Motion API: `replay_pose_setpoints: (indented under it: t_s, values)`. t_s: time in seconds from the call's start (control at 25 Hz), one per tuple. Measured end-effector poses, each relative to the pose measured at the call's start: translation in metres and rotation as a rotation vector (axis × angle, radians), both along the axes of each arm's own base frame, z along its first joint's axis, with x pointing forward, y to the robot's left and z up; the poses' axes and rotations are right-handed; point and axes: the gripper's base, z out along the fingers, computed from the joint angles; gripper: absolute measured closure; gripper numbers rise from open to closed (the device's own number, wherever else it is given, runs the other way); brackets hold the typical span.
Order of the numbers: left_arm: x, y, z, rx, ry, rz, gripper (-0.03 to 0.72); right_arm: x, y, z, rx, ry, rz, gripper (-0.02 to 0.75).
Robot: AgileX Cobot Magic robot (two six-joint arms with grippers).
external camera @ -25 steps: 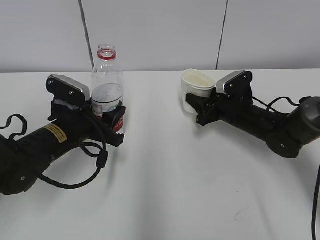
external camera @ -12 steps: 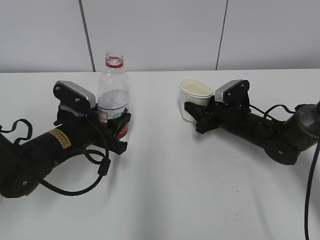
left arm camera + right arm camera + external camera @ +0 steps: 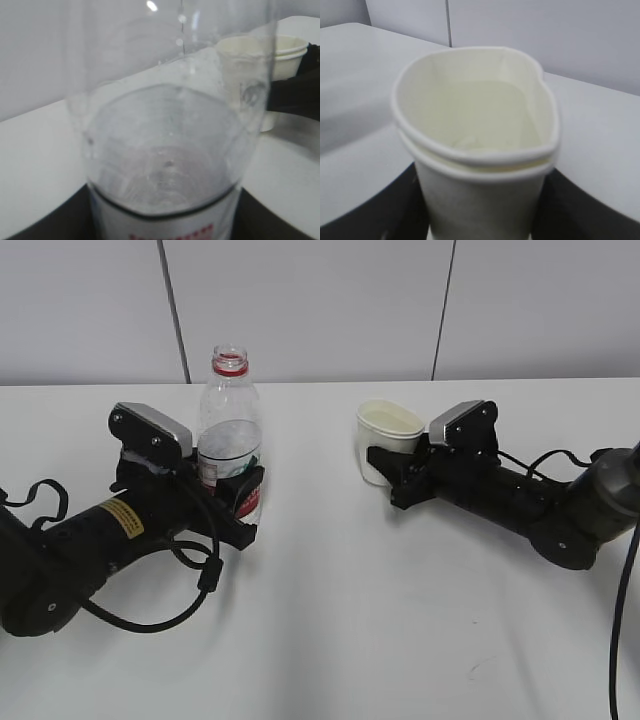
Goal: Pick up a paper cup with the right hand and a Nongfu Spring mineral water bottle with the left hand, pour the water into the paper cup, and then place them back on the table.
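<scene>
Left gripper [image 3: 232, 490] clamped round the upright water bottle [image 3: 229, 435], left wrist view alone caught water [image 3: 165, 175] low inside, right gripper [image 3: 393, 468] squeezed the paper cup [image 3: 385, 440], its rim [image 3: 470, 155] dented, doubled up close, white worktop [image 3: 350, 620] beneath both.

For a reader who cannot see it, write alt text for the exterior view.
Two black robot arms rest on a white table. The left gripper clasps an uncapped water bottle; the right gripper clasps a squeezed paper cup.
</scene>
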Motion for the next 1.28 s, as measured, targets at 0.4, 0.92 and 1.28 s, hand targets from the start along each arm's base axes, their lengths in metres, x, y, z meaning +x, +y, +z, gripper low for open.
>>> replay_pose_setpoints:
  t_s: [0.4, 0.92, 1.28]
  values:
    - [0.0, -0.001, 0.0, 0.002, -0.001, -0.007, 0.242, -0.002, 0.002, 0.001, 0.05, 0.027, 0.026, 0.172]
    - [-0.004, 0.002, -0.003, 0.008, 0.02, 0.0, 0.132, -0.003, 0.003, -0.005, 0.054, 0.124, 0.044, 0.102]
    - [-0.024, 0.022, -0.002, 0.019, 0.077, 0.068, 0.125, -0.005, -0.015, -0.008, 0.056, 0.173, 0.074, 0.106]
